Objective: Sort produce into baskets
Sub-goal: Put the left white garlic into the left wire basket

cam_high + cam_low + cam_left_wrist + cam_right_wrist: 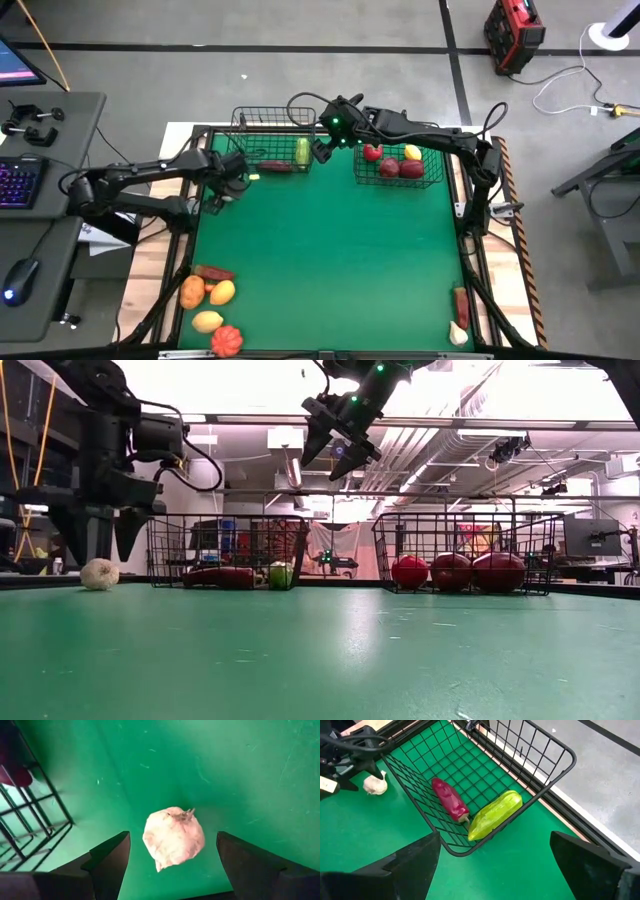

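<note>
Sorting looks under halfway: the left basket (270, 150) at upper centre holds two pieces, the right basket (398, 163) four, eight remain along the worktop (330, 260)'s bottom corners, while the left gripper (172, 857), jaws open, straddles a white garlic (173, 838); the right gripper (322, 140) hangs open.

High view: left claw (215, 196) is mostly covering the white garlic-like piece on the surface, so only a bit of it is showing there. Left wrist view: left basket (25, 815) is getting cut off by the picture edge, and a dark red piece (12, 772) inside is showing only partly, type unclear. Low view: room behind the baskets is blurring out; items in the right basket (465, 555) are overlapping, count unclear.
</note>
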Available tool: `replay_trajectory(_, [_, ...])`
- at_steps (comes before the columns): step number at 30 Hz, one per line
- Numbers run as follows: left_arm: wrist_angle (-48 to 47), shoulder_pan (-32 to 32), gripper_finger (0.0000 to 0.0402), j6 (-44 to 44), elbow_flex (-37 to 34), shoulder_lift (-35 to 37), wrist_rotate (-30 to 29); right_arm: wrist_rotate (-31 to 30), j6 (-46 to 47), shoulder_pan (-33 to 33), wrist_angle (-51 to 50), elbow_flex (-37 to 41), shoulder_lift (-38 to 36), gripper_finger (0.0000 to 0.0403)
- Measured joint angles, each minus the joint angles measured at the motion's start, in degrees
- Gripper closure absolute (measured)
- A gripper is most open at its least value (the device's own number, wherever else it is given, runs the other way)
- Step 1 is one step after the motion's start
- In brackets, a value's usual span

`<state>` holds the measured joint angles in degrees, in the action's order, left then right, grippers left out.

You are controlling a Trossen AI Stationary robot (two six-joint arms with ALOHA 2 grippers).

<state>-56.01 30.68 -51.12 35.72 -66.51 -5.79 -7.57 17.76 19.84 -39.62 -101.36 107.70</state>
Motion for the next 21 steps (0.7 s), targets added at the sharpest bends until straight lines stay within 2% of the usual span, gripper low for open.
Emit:
replay_trajectory(10, [-1.0, 3.3, 0.0115, -0.3, -0.1, 1.0, 2.1, 0.0, -0.2, 0.0, 0.0, 0.0, 0.0, 0.0034])
replay_trajectory(21, [-0.2, 4.3, 0.0115, 5.1, -0.1, 0.9, 4.8, 0.0, -0.3, 0.0, 0.0, 0.0, 0.0, 0.0034])
